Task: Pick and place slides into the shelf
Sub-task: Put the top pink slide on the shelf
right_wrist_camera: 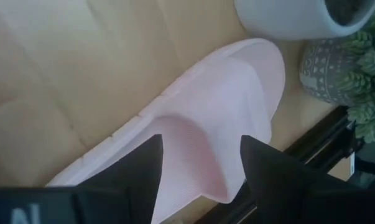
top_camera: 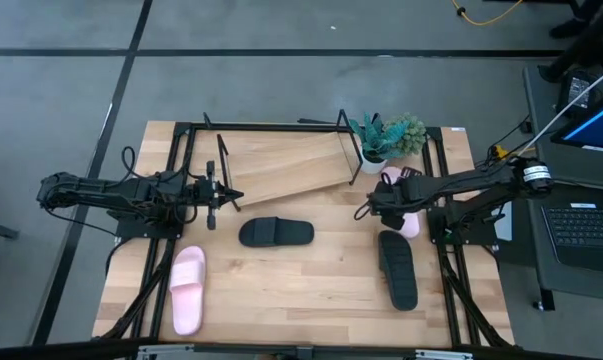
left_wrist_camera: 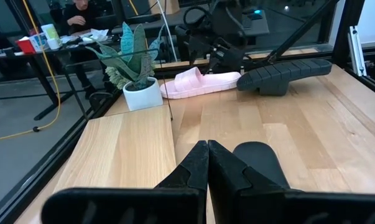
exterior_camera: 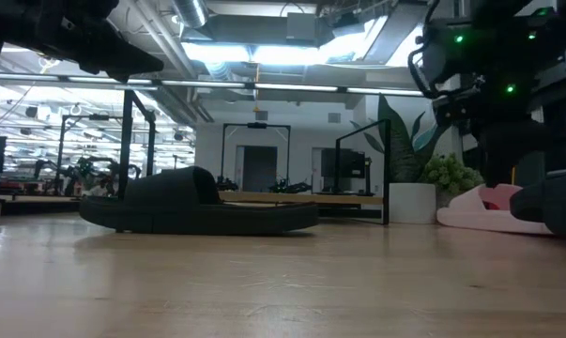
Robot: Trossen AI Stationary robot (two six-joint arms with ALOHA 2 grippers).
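Note:
Two black slides lie flat on the tabletop, one at the centre (top_camera: 276,232) and one on the right (top_camera: 398,268). One pink slide (top_camera: 188,288) lies near the front left. The other pink slide (right_wrist_camera: 231,106) lies by the potted plants, partly under my right arm. My right gripper (right_wrist_camera: 203,168) is open and hovers above this slide, its fingers standing on either side of the strap. My left gripper (left_wrist_camera: 207,163) is shut and waits near the shelf's left end, beside the central black slide (left_wrist_camera: 262,163). The shelf (top_camera: 281,165) is a tilted wooden board in a black wire frame.
Two potted plants (top_camera: 386,140) stand at the shelf's right end, close to the pink slide under my right gripper. Black frame rails (top_camera: 446,250) run along both table sides. A person sits at a desk beyond the table (left_wrist_camera: 81,12).

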